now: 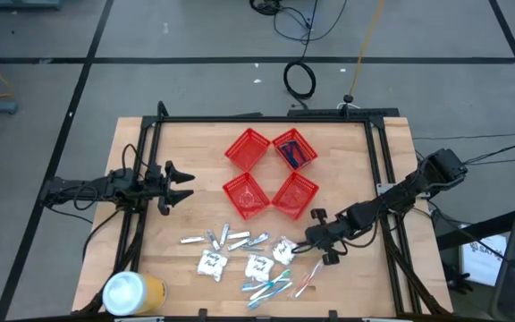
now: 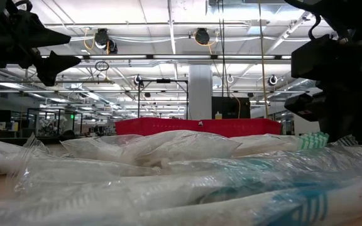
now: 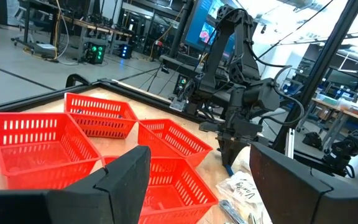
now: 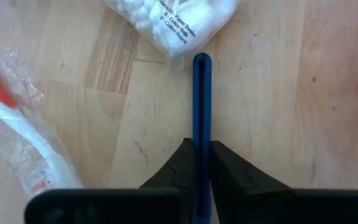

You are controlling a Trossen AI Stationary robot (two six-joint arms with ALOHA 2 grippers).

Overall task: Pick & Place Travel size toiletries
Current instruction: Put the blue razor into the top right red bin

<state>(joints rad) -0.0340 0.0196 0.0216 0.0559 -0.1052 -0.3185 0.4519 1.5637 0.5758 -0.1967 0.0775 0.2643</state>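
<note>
Travel size toiletries lie at the table's near middle: white sachets [image 1: 211, 262], small nail clippers and wrapped toothbrushes [image 1: 271, 288]. My right gripper [image 1: 308, 242] points steeply down at their right edge and is shut on a dark blue razor [image 4: 202, 93]. A sachet of cotton items [image 4: 173, 22] lies just past the razor's free end, and a red-and-white wrapped toothbrush [image 4: 23, 137] lies beside it. My left gripper [image 1: 186, 183] hangs open above the table's left side, holding nothing. My right gripper pinches the razor's thin blue handle [image 4: 202, 140] between its two fingertips [image 4: 182, 165]. The fingers come from above, slanting, and the handle runs straight out ahead of them. The part behind the fingers is hidden. Whether the razor is clear of the wood I cannot tell.
Four red mesh baskets [image 1: 247, 148] stand in a cluster at the table's far middle; the far right one [image 1: 294, 148] holds dark blue razors. A yellow can with a white lid [image 1: 132, 293] stands at the near left corner. A black frame [image 1: 375, 161] edges the table.
</note>
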